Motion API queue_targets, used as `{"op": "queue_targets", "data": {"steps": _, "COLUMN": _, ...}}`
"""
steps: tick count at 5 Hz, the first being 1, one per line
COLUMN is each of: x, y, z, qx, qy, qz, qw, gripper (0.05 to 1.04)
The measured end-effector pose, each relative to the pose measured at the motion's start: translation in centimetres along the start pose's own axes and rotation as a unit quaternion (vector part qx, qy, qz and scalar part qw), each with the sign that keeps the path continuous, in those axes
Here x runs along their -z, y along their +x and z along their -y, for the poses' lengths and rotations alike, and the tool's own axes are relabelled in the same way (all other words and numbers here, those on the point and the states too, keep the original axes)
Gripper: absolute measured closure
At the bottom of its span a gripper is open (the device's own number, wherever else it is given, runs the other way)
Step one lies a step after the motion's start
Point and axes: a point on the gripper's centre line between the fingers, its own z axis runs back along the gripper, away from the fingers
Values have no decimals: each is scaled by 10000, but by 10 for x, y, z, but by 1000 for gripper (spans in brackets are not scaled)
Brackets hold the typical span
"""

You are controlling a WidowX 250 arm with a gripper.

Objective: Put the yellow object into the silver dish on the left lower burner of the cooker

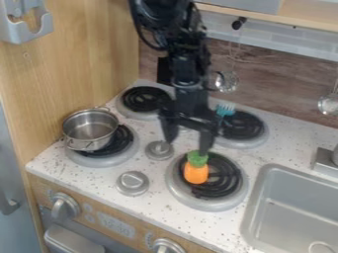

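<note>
My gripper (188, 147) hangs over the middle of the stove, open, its two fingers apart with nothing between them. An orange toy carrot (196, 173) with a green top lies on the lower right burner (241, 190); the right fingertip is right by its green end, and whether they touch I cannot tell. The silver dish (90, 129), a small metal pot with handles, rests on the lower left burner (123, 141), to the left of the gripper.
A blue fork-like utensil (225, 109) is by the upper right burner (243, 126). Two metal knobs, one (133, 183) nearer the front, stand between the burners. The sink (290, 207) is at right, a wooden wall (79, 59) at left. Ladles hang along the back wall.
</note>
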Motion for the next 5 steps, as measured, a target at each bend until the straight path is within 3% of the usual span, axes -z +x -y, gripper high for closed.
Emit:
{"op": "queue_targets", "data": {"steps": 1, "x": 12, "y": 2, "z": 7, "qx": 6, "qy": -120, "qz": 27, "qw": 9999, "gripper": 85}}
{"op": "queue_targets", "data": {"steps": 2, "x": 25, "y": 2, "z": 22, "qx": 210, "qy": -69, "qz": -178, "qw": 9996, "gripper": 85}}
{"op": "queue_targets", "data": {"steps": 3, "x": 38, "y": 1, "z": 18, "qx": 265, "qy": 145, "qz": -539, "qw": 9981, "gripper": 145}}
{"op": "queue_targets", "data": {"steps": 4, "x": 45, "y": 1, "z": 16, "qx": 417, "qy": 161, "qz": -737, "qw": 9963, "gripper": 458}}
{"op": "queue_targets", "data": {"steps": 5, "x": 40, "y": 5, "z": 16, "qx": 537, "qy": 201, "qz": -753, "qw": 9955, "gripper": 761}}
